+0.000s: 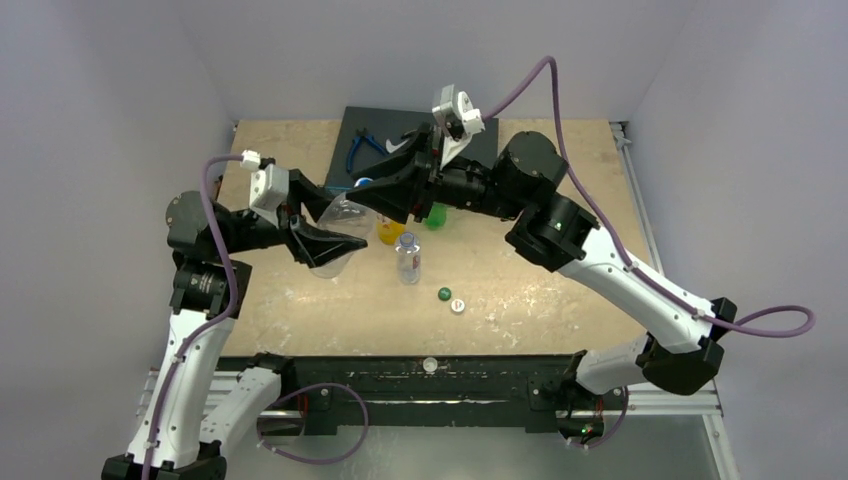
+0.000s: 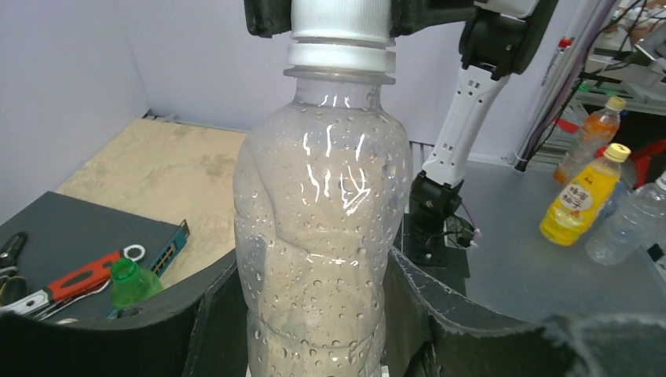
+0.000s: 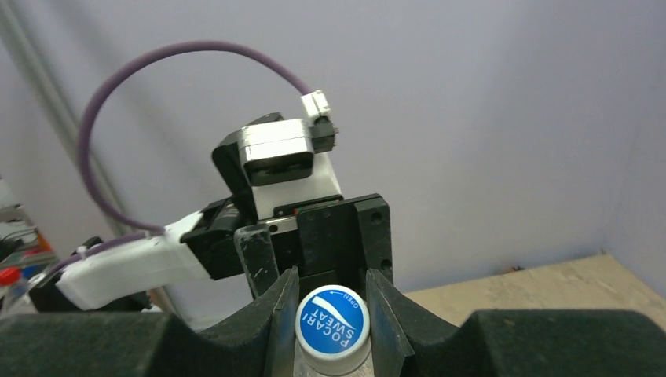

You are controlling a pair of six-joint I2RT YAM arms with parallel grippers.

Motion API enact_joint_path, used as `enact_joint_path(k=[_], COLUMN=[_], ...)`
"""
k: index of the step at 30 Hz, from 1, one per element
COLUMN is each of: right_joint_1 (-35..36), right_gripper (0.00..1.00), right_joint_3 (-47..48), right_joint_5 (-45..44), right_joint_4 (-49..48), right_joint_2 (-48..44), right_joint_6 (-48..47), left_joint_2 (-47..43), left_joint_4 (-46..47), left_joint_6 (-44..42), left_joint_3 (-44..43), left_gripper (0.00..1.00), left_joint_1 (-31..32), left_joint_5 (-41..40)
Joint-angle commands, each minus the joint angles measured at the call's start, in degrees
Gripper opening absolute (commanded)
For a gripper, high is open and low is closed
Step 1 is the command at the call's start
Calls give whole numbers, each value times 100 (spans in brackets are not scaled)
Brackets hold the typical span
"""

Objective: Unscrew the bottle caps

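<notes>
My left gripper (image 1: 335,245) is shut on the body of the larger clear bottle (image 1: 345,215) and holds it tilted above the table. In the left wrist view the bottle (image 2: 322,196), wet with droplets, stands between the gripper's black pads (image 2: 314,314). My right gripper (image 1: 372,195) is shut on its blue-topped cap (image 3: 332,322), which shows white ribbed sides in the left wrist view (image 2: 340,20). The orange-yellow bottle (image 1: 390,230), the green bottle (image 1: 435,213) and the smaller clear bottle (image 1: 408,258) stand on the table. A dark green cap (image 1: 444,294) and a white cap (image 1: 458,306) lie loose.
A dark mat (image 1: 375,125) at the back holds blue-handled pliers (image 1: 362,150) and other hand tools. Another white cap (image 1: 430,365) sits on the black rail at the near edge. Grey walls enclose the table on three sides.
</notes>
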State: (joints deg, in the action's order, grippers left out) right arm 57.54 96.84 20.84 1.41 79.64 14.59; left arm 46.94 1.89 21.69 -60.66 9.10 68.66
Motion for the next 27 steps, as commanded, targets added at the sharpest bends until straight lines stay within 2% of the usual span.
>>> enact_joint_path(k=[1,5,6,7,10,11,12,14,17,20,24,27], right_joint_1=[-119,-120,-120,-120,-97,-82,-49,20,108,197,205,213], right_gripper=[5,8,13,24,75,86,91,90,82,81,80,72], right_joint_3=[-328,-168,-62,49,220,240,241,280,422,709,723,899], right_joint_5=[1402,1233,1012,698,-114,-402,-804,-1694,-2909,-3655,-3716,-3648], right_joint_4=[-978,-1036,-935,-807,-639,-607,-548,-332,186,723,635,627], right_joint_2=[-244,-91,-32,50,224,258,277,293,380,562,623,764], right_joint_6=[218,250,254,220,375,418,471,573,757,761,821,886], left_joint_2=[-96,-88,-88,-96,-106,-106,-93,-72,-132,-342,-367,-328], left_joint_4=[436,400,273,138,-281,-475,-593,-857,-960,-771,-726,-758], left_joint_6=[506,461,352,221,-232,-369,-500,-804,-1181,-1530,-1745,-1735], left_joint_3=[-157,-153,-158,-156,-132,-110,-100,-95,-30,199,294,301], left_gripper=[17,12,12,11,10,10,10,10,8,4,2,2], left_joint_1=[-31,-31,-31,-31,-31,-27,-30,-31,-31,-31,-31,-31], left_joint_5=[206,131,100,50,-236,-394,-567,-1013,-1908,-2718,-3105,-3123])
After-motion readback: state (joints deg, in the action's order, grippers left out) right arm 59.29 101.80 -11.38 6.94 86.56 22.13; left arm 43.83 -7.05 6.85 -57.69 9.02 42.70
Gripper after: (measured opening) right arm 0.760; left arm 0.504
